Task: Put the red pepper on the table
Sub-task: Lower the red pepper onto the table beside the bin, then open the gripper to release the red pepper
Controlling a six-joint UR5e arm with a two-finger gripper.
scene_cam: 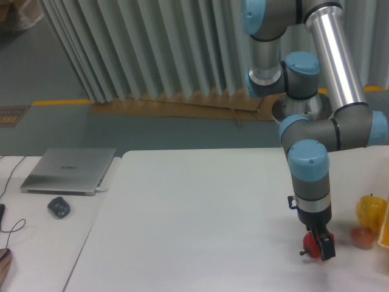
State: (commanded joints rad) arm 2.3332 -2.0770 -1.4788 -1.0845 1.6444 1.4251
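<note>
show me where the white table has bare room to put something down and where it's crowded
Bare room: the wide stretch of the table from its left edge, beside the laptop and mouse on the side desk, across to the gripper. Crowded: the right edge, where the red pepper, the pinkish fruit and the yellow pepper cluster.

Laptop (70, 171); mouse (59, 207); yellow pepper (371, 210)
</note>
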